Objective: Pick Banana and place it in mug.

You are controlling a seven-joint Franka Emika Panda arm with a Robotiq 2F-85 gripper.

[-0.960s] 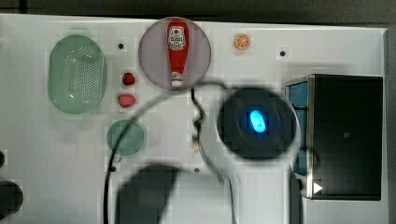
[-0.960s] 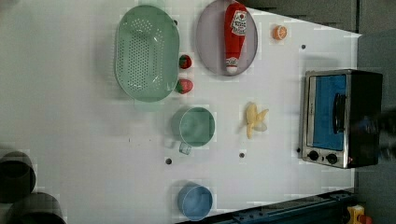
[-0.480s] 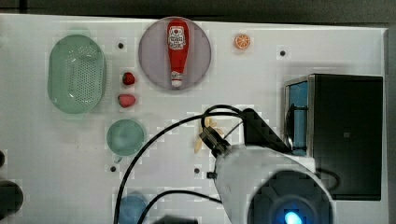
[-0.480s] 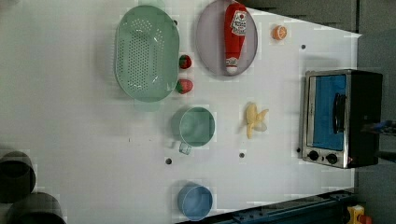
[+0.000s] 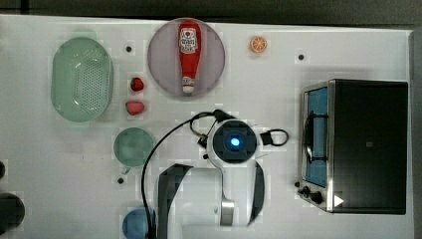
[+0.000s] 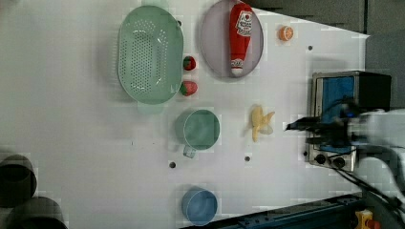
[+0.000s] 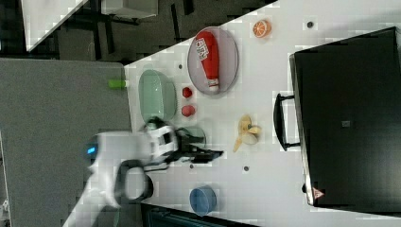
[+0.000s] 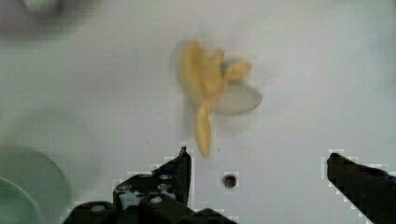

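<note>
Since the earlier top view my arm has come down over the middle of the table (image 5: 278,69), so my wrist now covers the spot where the banana lay there, and in the left view my arm has come in from the left view's right edge. My gripper (image 8: 259,163) hangs with its 2 fingers (image 8: 184,163) spread wide apart, nothing between them.

The banana (image 8: 205,93) lies on the bare table just ahead of my fingertips, not yet between them. It is a small pale-yellow piece, peeled open, with flaps fanned at 1 end and a thin tail at the other. In the wrist view that tail points back toward me, close beside 1 fingertip, so the long axis runs roughly along my line of approach and across the line joining my fingers. I judge that suits a pinch across its narrow width, once I shift forward and come down.

In the left view the banana (image 6: 261,122) sits between my gripper (image 6: 298,126) and the mug (image 6: 198,130), which stands upright and empty, near the banana but apart from it
</note>
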